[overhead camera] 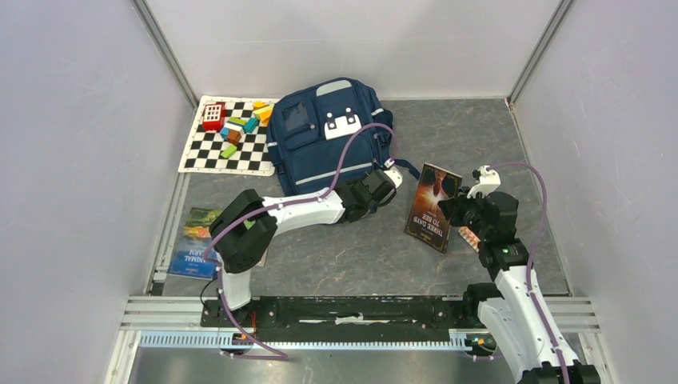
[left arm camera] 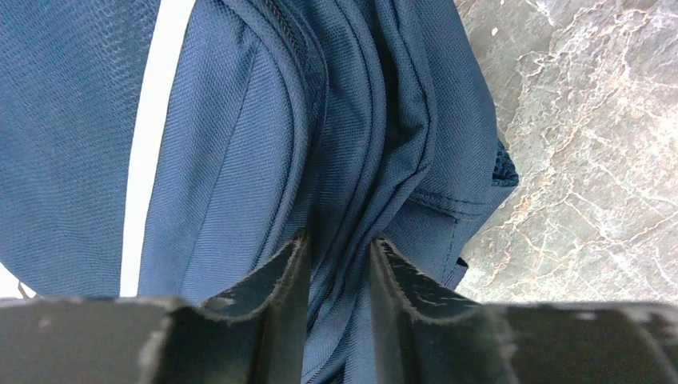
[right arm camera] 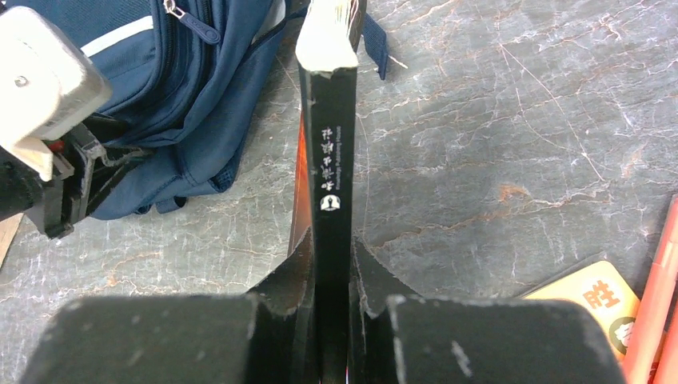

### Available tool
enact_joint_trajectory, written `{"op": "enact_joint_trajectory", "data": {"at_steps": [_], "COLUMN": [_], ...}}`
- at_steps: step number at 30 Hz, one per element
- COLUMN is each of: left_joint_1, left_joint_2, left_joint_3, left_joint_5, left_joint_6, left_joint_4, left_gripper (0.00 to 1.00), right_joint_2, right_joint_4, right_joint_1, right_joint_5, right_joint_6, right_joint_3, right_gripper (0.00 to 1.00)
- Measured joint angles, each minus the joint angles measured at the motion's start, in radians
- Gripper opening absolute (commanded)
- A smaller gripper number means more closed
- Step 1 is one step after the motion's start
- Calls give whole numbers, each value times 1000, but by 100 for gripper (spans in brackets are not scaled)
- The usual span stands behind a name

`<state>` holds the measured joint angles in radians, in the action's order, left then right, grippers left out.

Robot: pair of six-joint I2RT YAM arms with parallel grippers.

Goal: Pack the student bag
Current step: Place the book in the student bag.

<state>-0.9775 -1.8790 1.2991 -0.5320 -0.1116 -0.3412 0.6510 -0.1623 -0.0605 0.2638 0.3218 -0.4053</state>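
The student bag (overhead camera: 324, 136), navy with grey stripes and a white buckle patch, lies at the back middle of the table. My left gripper (overhead camera: 389, 178) is at the bag's near right corner. In the left wrist view its fingers (left arm camera: 340, 240) pinch a bunched fold of the blue fabric (left arm camera: 240, 120). My right gripper (overhead camera: 448, 206) is shut on a dark book (overhead camera: 432, 208), held upright on its edge just right of the bag. In the right wrist view the black spine (right arm camera: 328, 120) runs up from between the fingers (right arm camera: 330, 244), with the bag (right arm camera: 160, 80) at upper left.
A checkered mat (overhead camera: 216, 152) with coloured blocks (overhead camera: 240, 128) and a red toy (overhead camera: 213, 116) lies left of the bag. A second book (overhead camera: 192, 244) lies at the near left. Orange pens (right arm camera: 656, 304) and a yellow card (right arm camera: 596, 300) lie by the right arm. Walls enclose the table.
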Motion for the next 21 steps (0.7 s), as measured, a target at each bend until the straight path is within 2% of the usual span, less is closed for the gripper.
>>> {"op": "enact_joint_trajectory", "data": {"at_steps": [3, 8, 16, 21], "left_joint_1": [1, 1, 8, 20], "left_joint_2": [-5, 26, 269, 351], "left_joint_3": [-5, -16, 10, 31], "left_joint_5": [-6, -6, 15, 72], "left_joint_6": [-11, -16, -16, -14], "left_joint_4": [8, 10, -1, -3], "left_gripper": [3, 2, 2, 2], "right_joint_2": [-5, -18, -31, -25], "right_joint_4": [-5, -11, 11, 43], "right_joint_1": [0, 0, 0, -19], "right_joint_5": [7, 41, 247, 341], "right_joint_6": [5, 37, 189, 285], "right_joint_3": [0, 4, 21, 36], "right_gripper": [0, 0, 0, 0]}}
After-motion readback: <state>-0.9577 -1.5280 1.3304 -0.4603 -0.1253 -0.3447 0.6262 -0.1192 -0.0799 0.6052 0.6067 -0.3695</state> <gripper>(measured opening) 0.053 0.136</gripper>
